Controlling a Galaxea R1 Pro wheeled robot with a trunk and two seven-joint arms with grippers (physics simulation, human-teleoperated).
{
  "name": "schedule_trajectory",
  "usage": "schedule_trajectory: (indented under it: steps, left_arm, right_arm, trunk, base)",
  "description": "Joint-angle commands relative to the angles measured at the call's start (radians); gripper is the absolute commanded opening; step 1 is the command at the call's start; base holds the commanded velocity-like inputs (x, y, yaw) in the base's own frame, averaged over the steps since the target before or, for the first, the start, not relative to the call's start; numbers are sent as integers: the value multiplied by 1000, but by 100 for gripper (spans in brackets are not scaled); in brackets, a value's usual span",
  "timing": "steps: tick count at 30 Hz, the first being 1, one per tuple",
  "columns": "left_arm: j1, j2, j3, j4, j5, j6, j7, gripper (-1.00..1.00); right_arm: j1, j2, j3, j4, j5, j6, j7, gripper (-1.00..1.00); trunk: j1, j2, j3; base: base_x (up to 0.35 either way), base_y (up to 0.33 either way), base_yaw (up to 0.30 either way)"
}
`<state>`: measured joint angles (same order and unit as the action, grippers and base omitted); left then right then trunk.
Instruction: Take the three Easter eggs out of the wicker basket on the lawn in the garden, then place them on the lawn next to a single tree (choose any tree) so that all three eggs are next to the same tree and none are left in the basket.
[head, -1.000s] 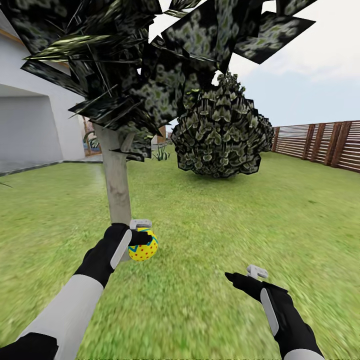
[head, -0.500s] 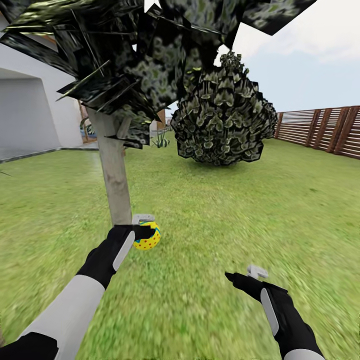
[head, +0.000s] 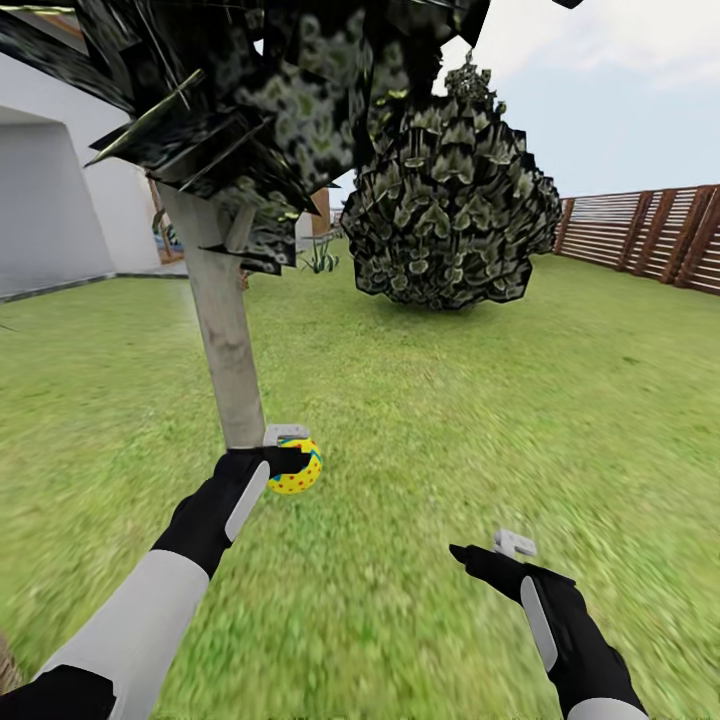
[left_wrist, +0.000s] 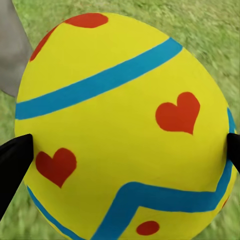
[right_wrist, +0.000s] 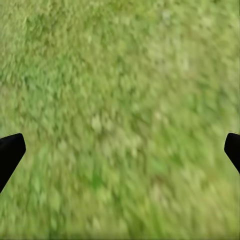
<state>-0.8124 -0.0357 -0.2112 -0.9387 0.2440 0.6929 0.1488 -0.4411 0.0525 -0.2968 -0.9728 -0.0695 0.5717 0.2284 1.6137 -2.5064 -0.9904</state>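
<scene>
Nearest to me, my right gripper (head: 487, 549) is hanging over bare grass with its black fingertips (right_wrist: 10, 152) standing wide apart and holding nothing. My left gripper (head: 283, 452) is gripping a bright yellow Easter egg banded in blue with red marks (head: 296, 474), the jaws closed against its two sides, and I am holding it just beside the foot of the thick, smooth, pale grey tree trunk (head: 222, 330). I cannot tell how high the egg is sitting above the mottled green lawn (head: 450, 400). That is the main risk: if I am releasing from too high, the egg could be rolling away from the trunk on landing. The left wrist view is showing red hearts and a blue zigzag on the egg (left_wrist: 125, 125), detail too small in the head view; both views are giving the trunk's position relative to the egg. Further off, a dark, speckled, rounded tree crown (head: 450, 200) and a brown slatted wooden fence (head: 650, 235) are standing at the lawn's edge.
</scene>
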Motion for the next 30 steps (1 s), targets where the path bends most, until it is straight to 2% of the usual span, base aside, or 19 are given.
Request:
schedule_trajectory:
  steps: [1, 6, 16, 22, 30]
  left_arm:
    - [-1, 0, -2, -2, 11, 4, 9, -100]
    - [-1, 0, -2, -5, 11, -3, 9, -100]
    - [-1, 0, -4, -6, 11, -13, 9, -100]
    - [-1, 0, -4, -6, 10, -12, 10, -100]
    - [-1, -1, -6, 5, 8, -12, 26, -100]
  right_arm:
    - [-1, 1, -4, -1, -7, 7, 2, 100]
    - [-1, 1, -4, -1, -7, 6, 3, 100]
    - [-1, 1, -4, -1, -7, 5, 3, 100]
    - [-1, 1, -4, -1, -7, 5, 3, 100]
    - [-1, 2, -2, -1, -7, 6, 1, 100]
  trunk:
    - [0, -1, -5]
    - [2, -2, -22]
    - [7, -4, -50]
    - [7, -4, -47]
    - [7, -4, -47]
  base:
    - [0, 0, 0]
    - [0, 0, -71]
    - [0, 0, -217]
    - [3, 0, -119]
    - [228, -119, -3]
